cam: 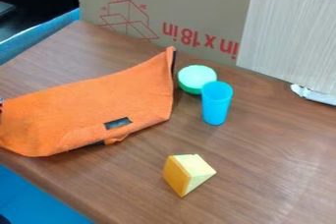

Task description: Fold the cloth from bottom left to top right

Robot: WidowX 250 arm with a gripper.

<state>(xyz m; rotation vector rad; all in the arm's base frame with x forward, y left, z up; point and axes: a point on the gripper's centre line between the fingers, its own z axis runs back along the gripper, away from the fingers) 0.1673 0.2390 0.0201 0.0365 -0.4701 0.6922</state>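
The orange cloth (98, 98) lies on the left part of the counter (269, 169), from the left edge of view to near the green bowl (196, 78). At this edge, a small part of the end effector (1, 106) is seen beside the cloth. It is well open, but what it holds, I cannot tell.

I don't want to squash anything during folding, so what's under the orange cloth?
The brown table, plus a dark strip peeking out at the orange cloth's lower edge. Anything farther in can't be seen, because the cloth covers it.
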